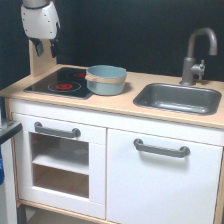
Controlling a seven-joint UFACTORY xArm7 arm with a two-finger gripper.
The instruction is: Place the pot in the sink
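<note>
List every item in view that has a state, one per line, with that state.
pot: upright, no lid, on the stovetop's edge, not in the sink.
sink: nothing in it.
faucet: no water running.
stovetop: red rings showing.
gripper: raised above the stovetop's far corner, holding nothing; open or shut unclear.
cabinet door: closed.
oven door: closed.

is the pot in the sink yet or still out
Out. The pot sits upright on the countertop, overlapping the stovetop's edge, well to the exterior view's left of the sink, whose basin looks empty.
</note>
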